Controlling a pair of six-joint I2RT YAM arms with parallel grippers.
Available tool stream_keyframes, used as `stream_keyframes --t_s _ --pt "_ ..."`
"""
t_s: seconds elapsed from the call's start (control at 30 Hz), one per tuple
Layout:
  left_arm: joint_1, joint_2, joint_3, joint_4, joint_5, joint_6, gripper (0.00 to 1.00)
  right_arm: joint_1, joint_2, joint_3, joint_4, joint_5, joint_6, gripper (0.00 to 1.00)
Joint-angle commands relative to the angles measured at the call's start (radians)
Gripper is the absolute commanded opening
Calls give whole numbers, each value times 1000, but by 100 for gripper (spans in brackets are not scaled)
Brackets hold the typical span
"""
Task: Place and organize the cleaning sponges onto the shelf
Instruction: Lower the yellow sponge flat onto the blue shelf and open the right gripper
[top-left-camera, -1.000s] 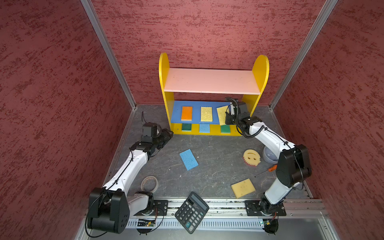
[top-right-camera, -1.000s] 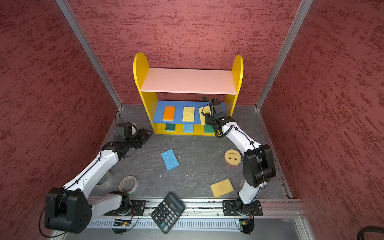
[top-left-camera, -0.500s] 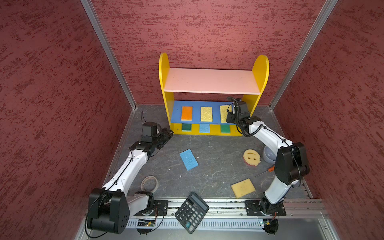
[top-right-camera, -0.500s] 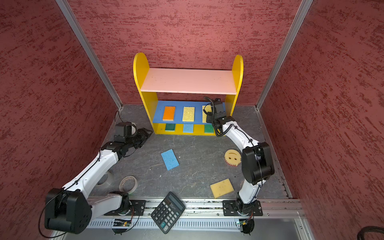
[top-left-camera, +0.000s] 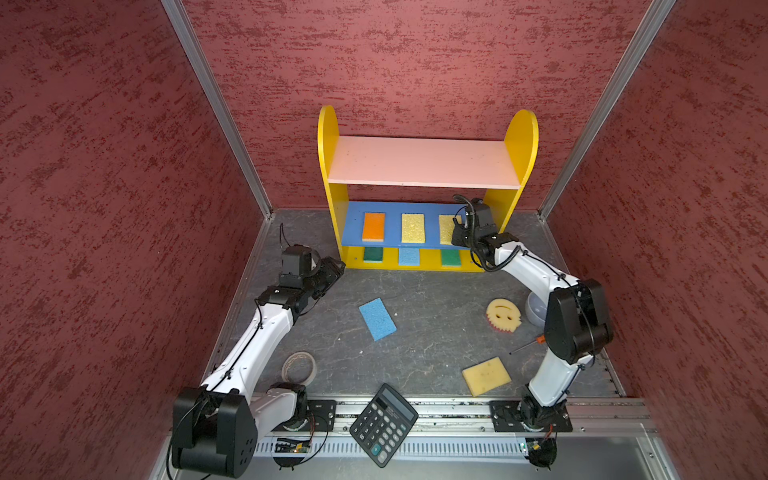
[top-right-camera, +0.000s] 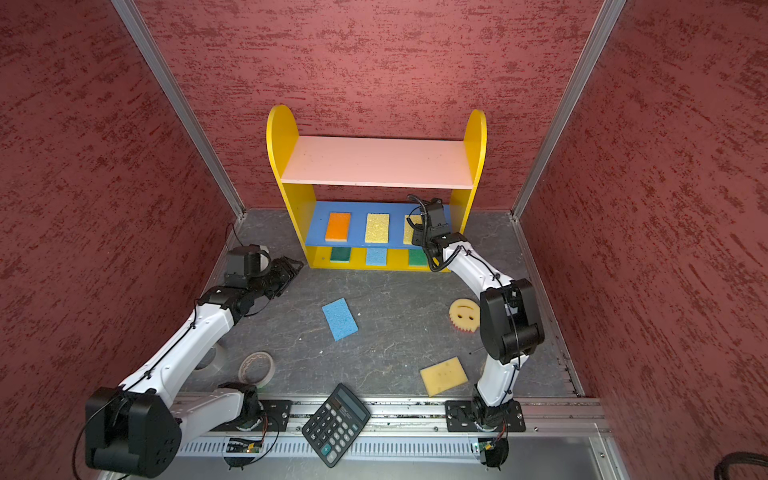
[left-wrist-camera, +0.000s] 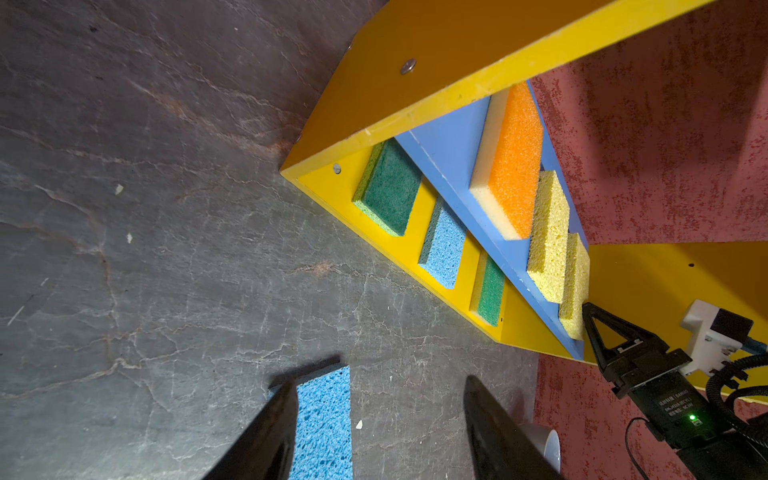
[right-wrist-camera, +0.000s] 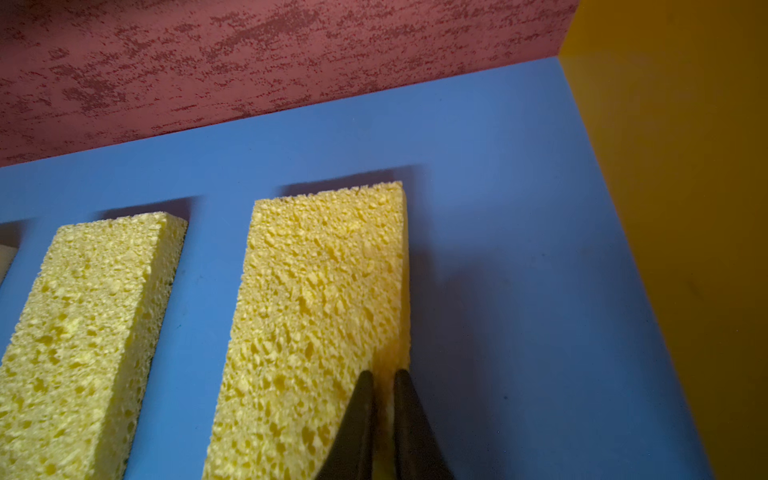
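Six sponges lie flat on the shelf (top-left-camera: 521, 137), three to a board. On the blue middle board (top-left-camera: 392, 230) sit the orange sponge (top-left-camera: 373, 226), the middle yellow sponge (top-left-camera: 412, 228) and the end yellow sponge (right-wrist-camera: 320, 291), each apart from its neighbour. On the yellow bottom board (top-left-camera: 430, 259) below are the left green sponge (top-left-camera: 372, 254), the light blue sponge (top-left-camera: 409, 256) and the right green sponge (top-left-camera: 451, 257).

My right gripper (right-wrist-camera: 380, 374) reaches in under the pink top board (top-left-camera: 419, 162) to the end yellow sponge. Its fingertips stand only a slit apart with the sponge's right long edge at that slit. I cannot tell whether they squeeze it or merely flank it.

My left gripper (left-wrist-camera: 380, 382) hangs well above the floor, just beside the shelf's left foot, fingers spread wide with nothing between them.

Three more sponges lie on the floor: the blue floor sponge (top-left-camera: 377, 318) askew near the middle, the smiley sponge (top-left-camera: 503, 315) face up close to my right arm, and the pale yellow sponge (top-left-camera: 486, 376) near the front rail. The calculator (top-left-camera: 383, 424) lies across that rail, and the tape roll (top-left-camera: 298, 366) sits beside my left arm.
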Motion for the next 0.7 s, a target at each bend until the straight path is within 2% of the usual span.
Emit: stream_keyframes --t_s 0.0,0.2,0.47,0.53,0.6,0.67 --pt "7 -2 -10 5 4 3 63 -5 20 38 9 39 -24 17" --pt "7 -3 -4 4 0 4 64 -5 8 72 -8 42 -55 22" --pt "7 13 -2 16 11 -2 64 0 -103 -4 -2 -90 17 22" --pt "7 12 0 16 13 -2 63 2 -135 -43 4 -117 37 16" --pt "7 8 1 14 11 -1 63 6 -161 -81 15 -158 60 0" --pt "7 3 4 8 7 3 63 14 -181 -116 23 -203 88 0"
